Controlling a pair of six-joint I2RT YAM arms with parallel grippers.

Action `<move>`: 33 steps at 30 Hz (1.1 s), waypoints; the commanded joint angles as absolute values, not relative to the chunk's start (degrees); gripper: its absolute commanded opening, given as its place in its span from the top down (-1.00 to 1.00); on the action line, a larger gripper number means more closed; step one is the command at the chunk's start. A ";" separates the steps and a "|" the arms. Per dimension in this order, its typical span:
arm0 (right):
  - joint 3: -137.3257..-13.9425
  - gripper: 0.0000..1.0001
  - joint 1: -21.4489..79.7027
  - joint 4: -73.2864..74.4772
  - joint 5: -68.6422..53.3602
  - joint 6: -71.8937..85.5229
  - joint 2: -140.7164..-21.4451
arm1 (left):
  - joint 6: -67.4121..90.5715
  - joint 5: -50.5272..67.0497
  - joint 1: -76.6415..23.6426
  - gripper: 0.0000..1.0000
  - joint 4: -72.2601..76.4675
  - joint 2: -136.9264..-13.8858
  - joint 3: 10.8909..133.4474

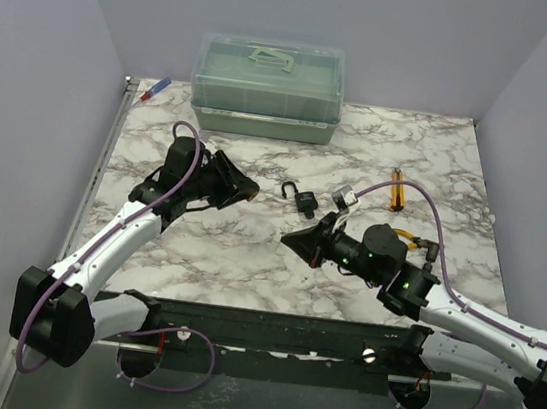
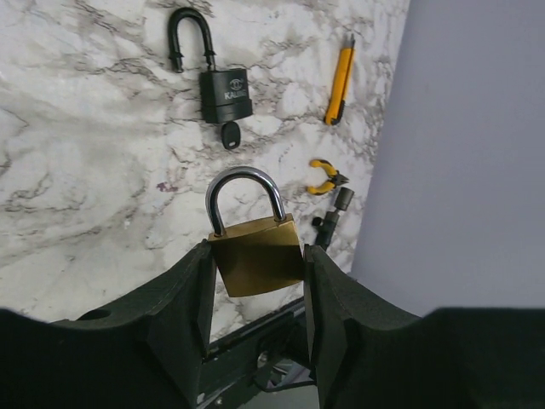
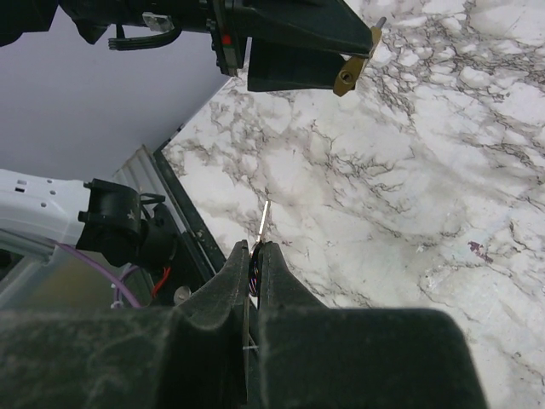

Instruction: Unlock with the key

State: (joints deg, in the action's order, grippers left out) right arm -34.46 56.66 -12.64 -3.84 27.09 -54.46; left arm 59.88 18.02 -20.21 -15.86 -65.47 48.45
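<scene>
My left gripper (image 2: 258, 256) is shut on the body of a small brass padlock (image 2: 255, 251) and holds it above the table with its steel shackle closed and pointing away. In the right wrist view the padlock (image 3: 353, 72) shows at the top, its underside towards my right gripper. My right gripper (image 3: 255, 249) is shut on the key (image 3: 266, 217). The key's dark head is pinched between the fingers and its thin metal blade sticks out towards the padlock, still a gap away. In the top view the two grippers (image 1: 245, 189) (image 1: 294, 238) face each other mid-table.
A black padlock (image 2: 223, 92) with an open shackle lies mid-table with a second black-headed key (image 2: 230, 135) at its underside. A yellow cutter (image 2: 339, 85), small yellow pliers (image 2: 324, 177) and a metal bit (image 2: 336, 209) lie to the right. A green lidded box (image 1: 269, 88) stands at the back.
</scene>
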 commanded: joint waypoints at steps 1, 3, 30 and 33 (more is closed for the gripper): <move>-36.39 0.99 56.69 -15.70 -4.83 29.55 -55.13 | 65.30 24.81 -19.59 1.00 -10.55 -63.40 50.39; -36.38 0.99 56.73 -16.21 -4.84 29.92 -55.42 | 66.32 26.22 -19.45 1.00 -9.38 -63.24 50.08; -40.17 0.99 56.69 -20.29 2.45 29.98 -61.80 | 69.96 30.23 -18.74 1.00 -0.32 -60.88 46.58; -41.94 0.99 56.69 -20.77 3.93 29.61 -64.53 | 69.97 30.10 -18.77 1.00 -0.26 -60.20 46.12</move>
